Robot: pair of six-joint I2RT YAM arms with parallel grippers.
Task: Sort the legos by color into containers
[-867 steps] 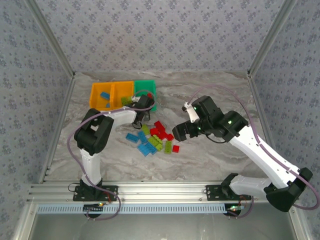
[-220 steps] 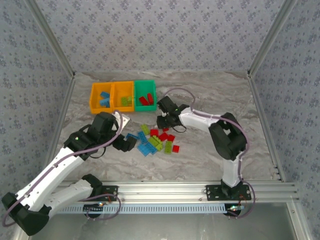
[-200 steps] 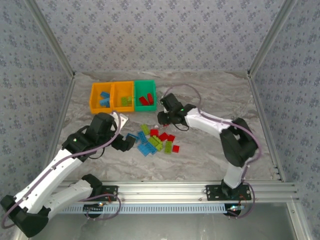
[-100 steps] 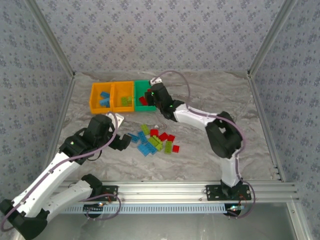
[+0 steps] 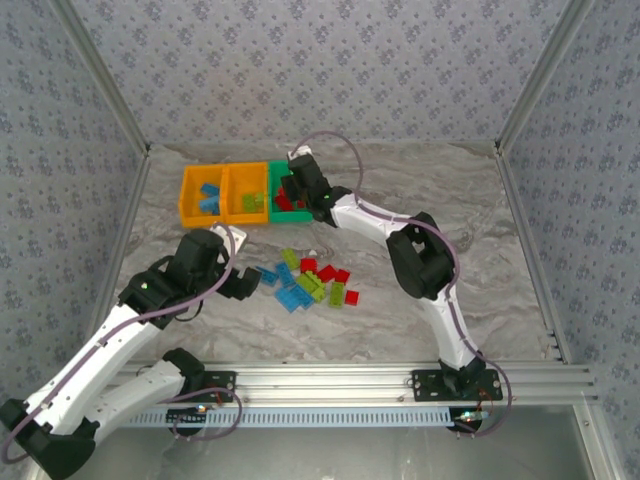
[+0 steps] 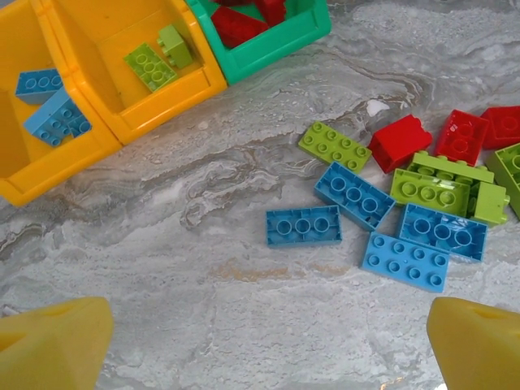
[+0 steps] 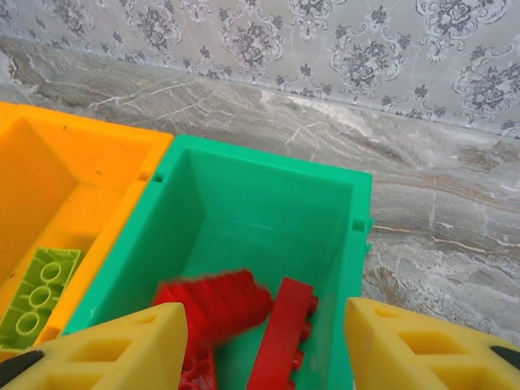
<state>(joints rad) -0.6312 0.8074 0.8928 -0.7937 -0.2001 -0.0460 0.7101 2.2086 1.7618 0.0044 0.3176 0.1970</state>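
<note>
The left claw (image 6: pixel 264 345) and right claw (image 7: pixel 260 345) stand open; the light, rigid blue studded plastic brick (image 6: pixel 303 225) likely needs long-side pinching.

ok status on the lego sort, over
Left end effector open above loose legos. Right end effector open over green bin, red legos inside. Nothing blocking.

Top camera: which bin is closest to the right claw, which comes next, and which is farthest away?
1. Green bin, at the right end of the row: the right claw hangs right over it.
2. Middle orange bin, next door on the left.
3. Left orange bin, at the far left end of the row.
</note>
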